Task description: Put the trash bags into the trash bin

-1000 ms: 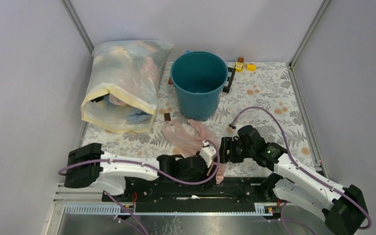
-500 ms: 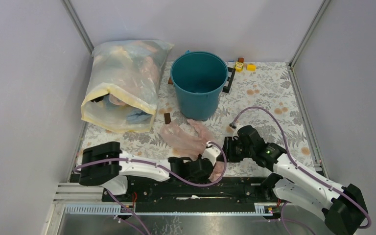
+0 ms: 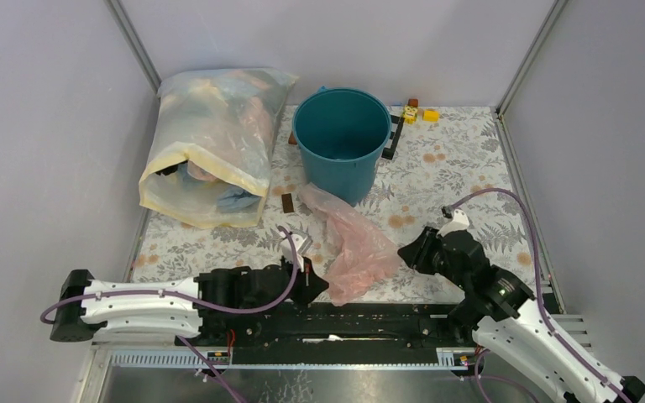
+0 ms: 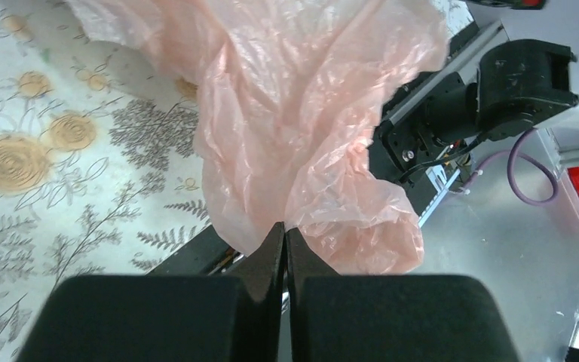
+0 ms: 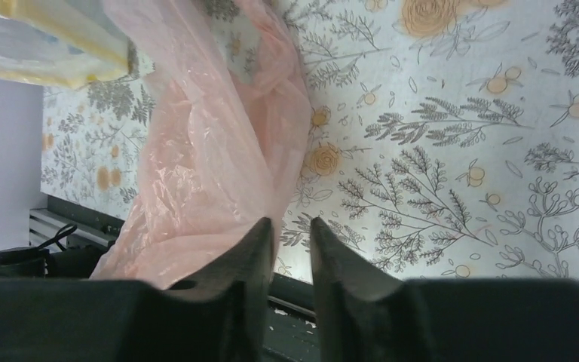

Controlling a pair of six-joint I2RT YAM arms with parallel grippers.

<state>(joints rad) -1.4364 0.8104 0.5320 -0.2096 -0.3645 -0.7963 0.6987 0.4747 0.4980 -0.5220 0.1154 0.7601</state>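
L claw [image 4: 285, 228] pinches trash bag [image 4: 301, 113] edge.

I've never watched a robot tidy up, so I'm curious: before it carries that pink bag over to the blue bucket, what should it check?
1. Left gripper shut on an edge of the trash bag: ok.
2. Right gripper holds nothing, fingers slightly apart beside the bag: ok.
3. Trash bin upright, mouth open: ok.
4. Bag lifted off the table: ok, much of it hangs raised.
5. Pinch firm enough for the lift: cannot tell.
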